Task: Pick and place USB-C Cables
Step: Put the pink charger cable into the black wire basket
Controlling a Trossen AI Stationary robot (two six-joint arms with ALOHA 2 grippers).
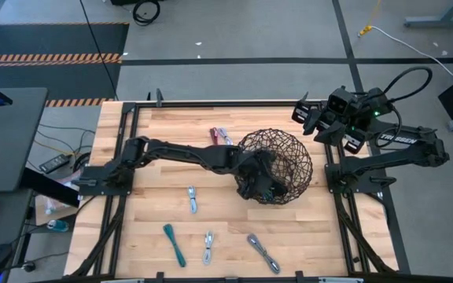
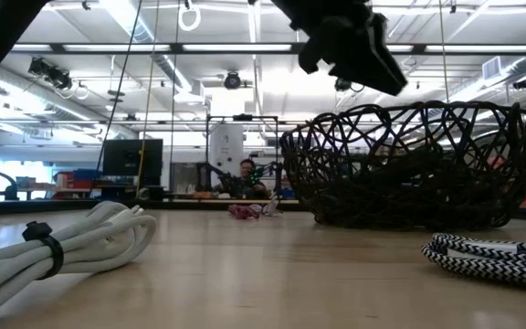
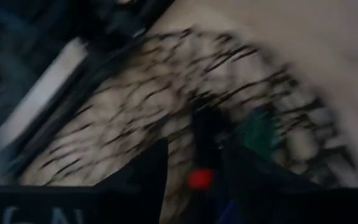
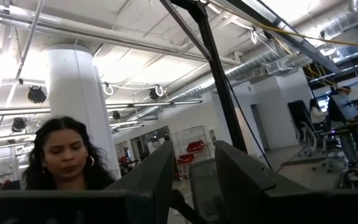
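Hovering our left gripper (image 1: 264,187) over the dark round wire-mesh basket (image 1: 289,149), fingers apart; nearest grey-white coiled cable (image 1: 193,199) lies at nine o'clock.

Six tied USB-C cables lie loose on the wooden table: a maroon-and-white pair (image 1: 220,136) beside the basket (image 1: 301,153), a grey one (image 1: 192,199), a teal one (image 1: 174,244), a white one (image 1: 208,247) and a black-and-white braided one (image 1: 263,253) along the near edge.
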